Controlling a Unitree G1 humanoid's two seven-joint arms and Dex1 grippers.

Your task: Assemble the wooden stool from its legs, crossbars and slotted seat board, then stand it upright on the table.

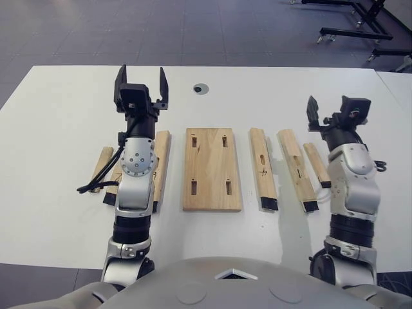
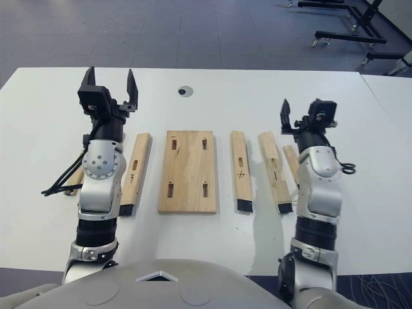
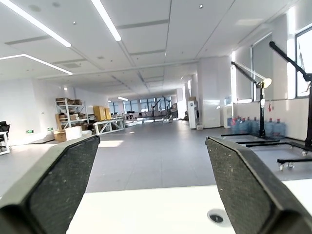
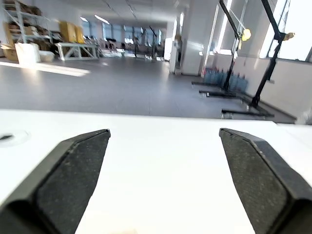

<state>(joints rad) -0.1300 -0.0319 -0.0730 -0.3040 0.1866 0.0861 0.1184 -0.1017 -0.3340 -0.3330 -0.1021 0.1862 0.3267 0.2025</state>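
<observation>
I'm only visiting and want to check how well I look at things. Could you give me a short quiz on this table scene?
1. True or false: the seat board lies flat on the table.
2. How many slots does the seat board show?
3. The left gripper is: A open and empty; B shut on the seat board; C shut and empty.
Key: 1 true; 2 four; 3 A.
</observation>
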